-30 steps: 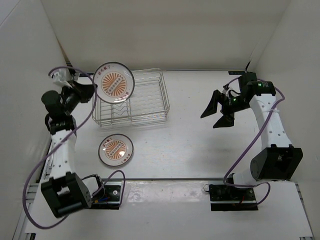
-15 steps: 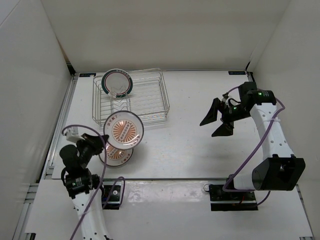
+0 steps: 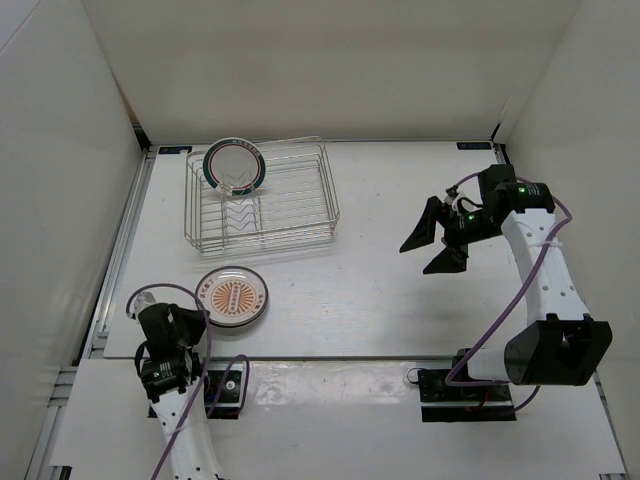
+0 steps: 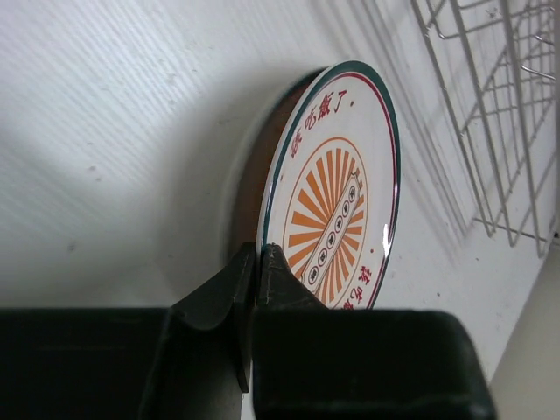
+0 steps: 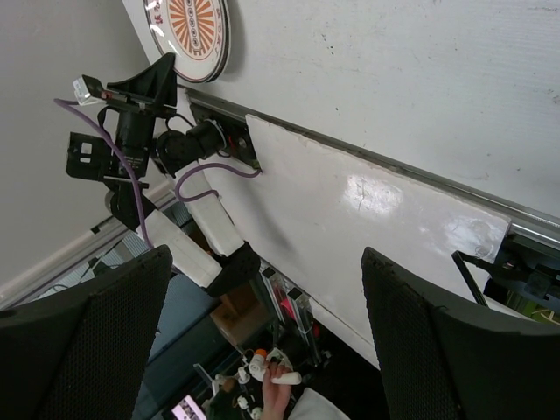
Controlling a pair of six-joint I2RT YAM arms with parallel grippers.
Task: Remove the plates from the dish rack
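One sunburst plate lies flat on the table near the left front, resting on a second sunburst plate of which only a brown edge shows in the left wrist view. My left gripper is shut on the near rim of the top sunburst plate. The teal-rimmed plate stands upright in the back left of the dish rack. My right gripper is open and empty, held above the table at the right, far from the rack. The sunburst plate also shows in the right wrist view.
The rack's wire side stands just beyond the stacked plates. White walls close in the table on three sides. My left arm is folded back low at the near-left corner by the table's front rail.
My left arm has pulled back from the rack to the near-left corner and lowered its sunburst plate onto the one lying on the table. The right arm has barely moved.
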